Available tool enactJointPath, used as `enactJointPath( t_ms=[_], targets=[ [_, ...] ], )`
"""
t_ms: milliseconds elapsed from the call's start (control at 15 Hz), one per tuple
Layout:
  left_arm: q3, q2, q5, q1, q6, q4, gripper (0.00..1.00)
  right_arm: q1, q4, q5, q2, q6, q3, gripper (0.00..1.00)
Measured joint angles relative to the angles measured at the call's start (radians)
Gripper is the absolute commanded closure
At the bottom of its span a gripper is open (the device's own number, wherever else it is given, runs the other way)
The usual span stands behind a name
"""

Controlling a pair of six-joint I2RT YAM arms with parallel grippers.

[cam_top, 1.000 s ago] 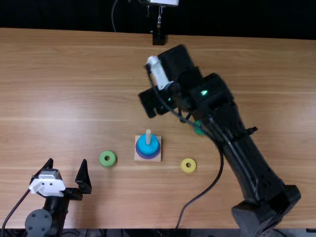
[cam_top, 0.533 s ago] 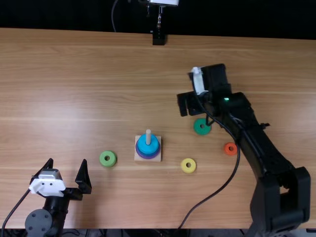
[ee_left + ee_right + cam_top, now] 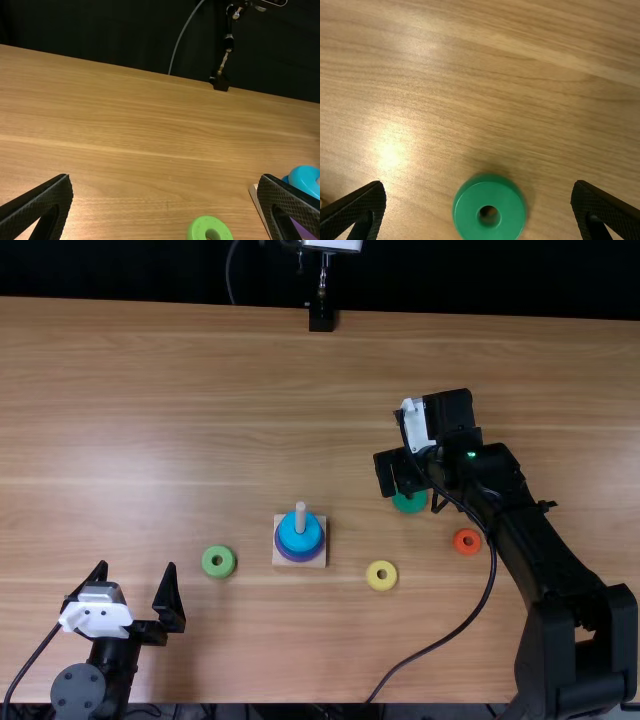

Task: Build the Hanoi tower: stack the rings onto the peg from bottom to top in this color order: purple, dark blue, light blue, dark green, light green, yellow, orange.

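Observation:
In the top view my right gripper (image 3: 396, 487) is over the dark green ring (image 3: 410, 503), partly covering it. In the right wrist view my right gripper (image 3: 478, 200) stands open, the dark green ring (image 3: 489, 209) lying flat between and below its fingers. My left gripper (image 3: 138, 568) is open at the near left; the left wrist view shows this left gripper (image 3: 165, 196) empty. On the base's peg (image 3: 300, 516), a light blue ring (image 3: 299, 538) tops darker blue and purple (image 3: 301, 559) ones. Loose on the table lie light green (image 3: 219, 561), yellow (image 3: 381, 575) and orange (image 3: 467, 541) rings.
The wooden table (image 3: 150, 420) ends at a dark backdrop, where a black mount (image 3: 321, 318) stands at the far edge. The right arm's cable (image 3: 470, 615) loops above the table's near right part, right of the yellow ring.
My right gripper has swung from beyond the peg base to the right, then nearer, over the dark green ring. The orange ring has come out from behind that arm. The left arm has stayed still.

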Motion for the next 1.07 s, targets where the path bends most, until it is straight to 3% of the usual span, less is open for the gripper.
enactJointPath(
  t_ms=[267,467,1067],
  targets=[
    [0.000,0.000,0.000,0.000,0.000,0.000,0.00,0.000,-0.015,0.000,0.001,-0.001,0.000,0.00],
    [0.000,0.000,0.000,0.000,0.000,0.000,0.00,0.000,-0.125,0.000,0.019,-0.001,0.000,0.00],
    [0.000,0.000,0.000,0.000,0.000,0.000,0.00,0.000,-0.143,0.000,0.119,-0.003,0.013,0.00]
  ],
)
